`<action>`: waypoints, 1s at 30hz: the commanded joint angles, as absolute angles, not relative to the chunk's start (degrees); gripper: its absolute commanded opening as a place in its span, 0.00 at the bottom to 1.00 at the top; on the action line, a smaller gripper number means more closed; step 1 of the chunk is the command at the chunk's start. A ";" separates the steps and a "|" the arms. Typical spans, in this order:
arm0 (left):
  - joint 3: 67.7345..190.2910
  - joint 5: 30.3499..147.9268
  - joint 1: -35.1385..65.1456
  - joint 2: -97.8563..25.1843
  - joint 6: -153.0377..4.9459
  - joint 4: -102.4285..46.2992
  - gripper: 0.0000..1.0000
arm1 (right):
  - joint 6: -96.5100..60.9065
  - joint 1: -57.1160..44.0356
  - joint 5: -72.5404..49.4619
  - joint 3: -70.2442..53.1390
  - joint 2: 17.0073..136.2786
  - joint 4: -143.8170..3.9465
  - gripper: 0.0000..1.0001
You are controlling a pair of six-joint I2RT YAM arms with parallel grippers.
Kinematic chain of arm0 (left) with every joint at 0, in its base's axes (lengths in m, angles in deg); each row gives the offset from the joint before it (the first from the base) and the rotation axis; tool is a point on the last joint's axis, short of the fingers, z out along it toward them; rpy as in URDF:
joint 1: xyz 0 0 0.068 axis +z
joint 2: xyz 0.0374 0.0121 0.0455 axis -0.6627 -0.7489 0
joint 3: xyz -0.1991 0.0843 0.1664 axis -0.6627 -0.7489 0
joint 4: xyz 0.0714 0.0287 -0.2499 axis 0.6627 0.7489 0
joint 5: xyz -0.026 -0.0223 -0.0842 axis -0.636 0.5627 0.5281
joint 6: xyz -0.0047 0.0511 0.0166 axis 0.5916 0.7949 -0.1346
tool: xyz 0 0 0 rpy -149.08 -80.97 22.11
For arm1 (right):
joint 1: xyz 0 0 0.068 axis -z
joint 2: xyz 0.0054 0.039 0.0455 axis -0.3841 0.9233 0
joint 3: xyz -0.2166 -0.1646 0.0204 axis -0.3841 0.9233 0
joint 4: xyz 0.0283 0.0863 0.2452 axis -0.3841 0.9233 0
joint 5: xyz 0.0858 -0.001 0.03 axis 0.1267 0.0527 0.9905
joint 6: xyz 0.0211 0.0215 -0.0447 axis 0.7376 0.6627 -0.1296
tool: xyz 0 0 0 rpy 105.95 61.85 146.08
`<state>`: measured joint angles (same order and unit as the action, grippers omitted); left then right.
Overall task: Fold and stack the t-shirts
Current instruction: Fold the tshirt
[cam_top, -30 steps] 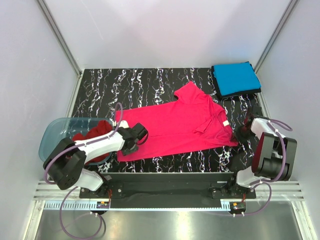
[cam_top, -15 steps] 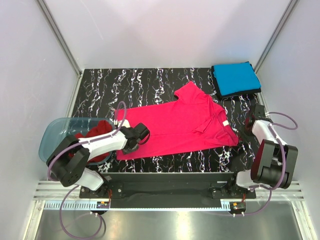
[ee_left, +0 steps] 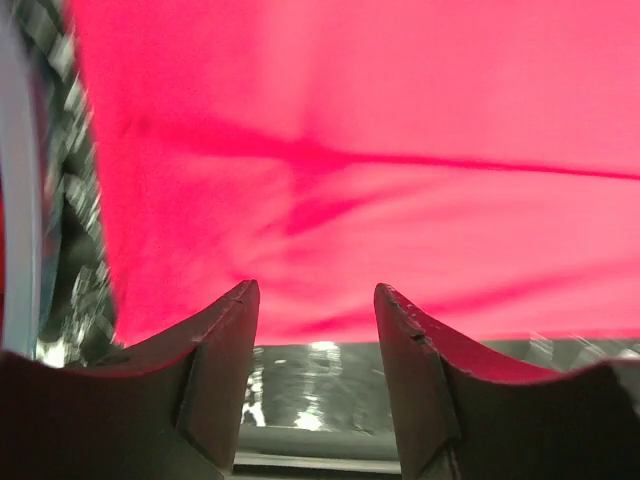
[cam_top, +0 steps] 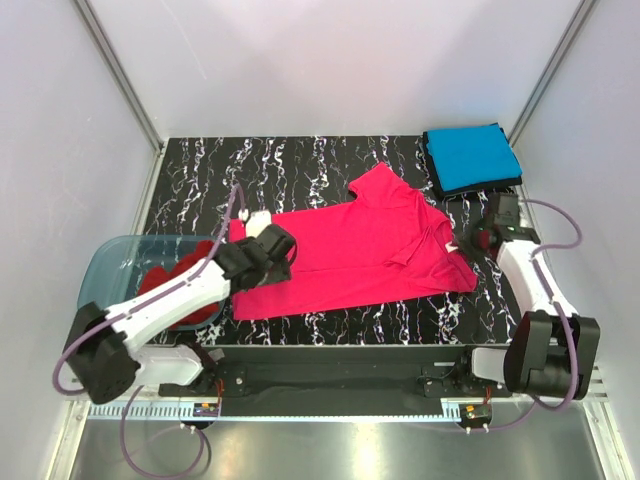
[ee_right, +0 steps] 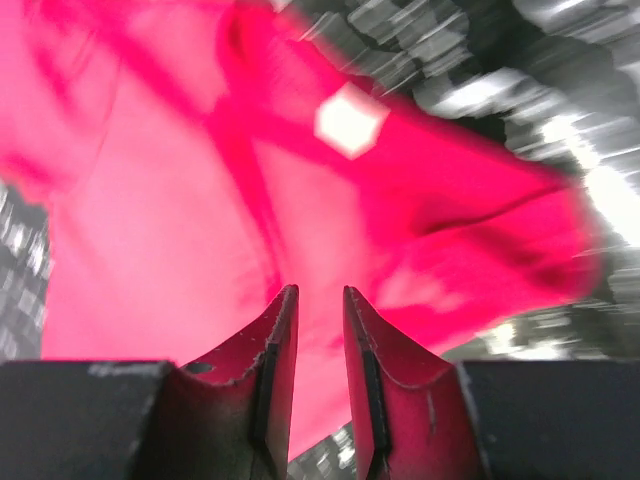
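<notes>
The bright pink-red t-shirt (cam_top: 350, 255) lies spread flat mid-table, collar to the right. My left gripper (cam_top: 276, 250) is open and empty over its left hem end; in the left wrist view (ee_left: 315, 300) pink cloth (ee_left: 350, 150) fills the frame beyond the fingertips. My right gripper (cam_top: 468, 241) is just right of the collar, jaws narrowly open with nothing between them; it shows in the right wrist view (ee_right: 318, 300) over pink cloth with a white neck tag (ee_right: 350, 120). The folded bright blue t-shirt (cam_top: 470, 157) lies on a dark t-shirt (cam_top: 487, 189) at the back right. The darker red t-shirt (cam_top: 185, 285) sits in the tub.
The translucent blue-grey plastic tub (cam_top: 105, 265) stands at the near left, under my left arm. White walls close in the black marbled table (cam_top: 300, 165) on three sides. The blue and dark stack is close behind my right gripper.
My left arm has reached out and the gripper moved slightly farther over the shirt's left end. My right gripper swung away from the near right toward the collar and the stack.
</notes>
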<state>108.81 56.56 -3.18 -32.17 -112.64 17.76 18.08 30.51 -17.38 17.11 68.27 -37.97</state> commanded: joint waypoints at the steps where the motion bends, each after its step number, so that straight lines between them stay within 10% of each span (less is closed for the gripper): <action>1: 112.30 59.87 -3.50 -27.03 -101.68 14.56 0.57 | 26.68 22.88 -11.54 18.38 71.05 -43.08 0.32; 22: 102.11 68.22 -3.23 -18.85 -92.26 -0.38 0.65 | 43.32 12.13 -13.46 25.51 79.58 -55.68 0.45; 30: 102.02 68.31 -3.06 -20.61 -92.26 -0.38 0.65 | 40.60 11.78 -16.45 21.91 82.13 -55.85 0.31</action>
